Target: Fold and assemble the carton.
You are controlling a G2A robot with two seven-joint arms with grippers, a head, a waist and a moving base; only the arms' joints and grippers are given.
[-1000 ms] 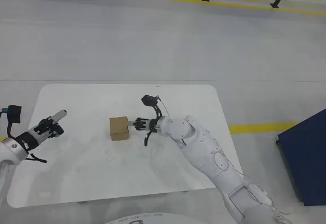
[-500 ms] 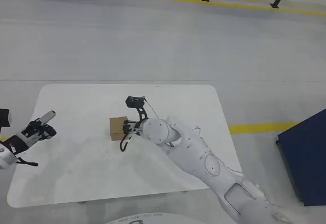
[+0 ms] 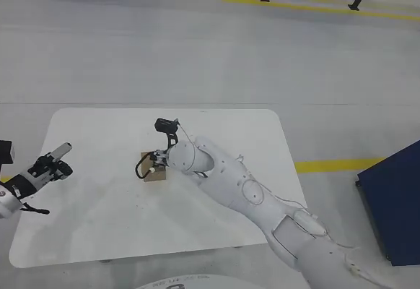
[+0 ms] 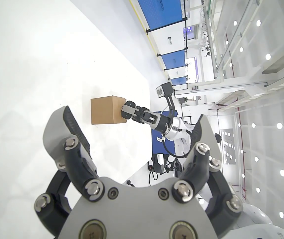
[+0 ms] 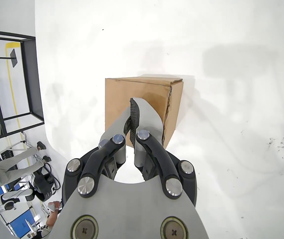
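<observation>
carton [image 5: 122, 95]: matt brown cardboard | table [image 5: 231, 26]: smooth white, scuffed | right claw [image 5: 132, 103]: brushed metal, ribbed black rubber

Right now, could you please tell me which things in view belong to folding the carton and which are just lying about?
Job in hand: carton, standing on the white table; right gripper, shut, at the carton's side; left gripper, open, apart near the table's edge.
Just there: blue panel and yellow line on the floor; black frame beyond the table.
</observation>
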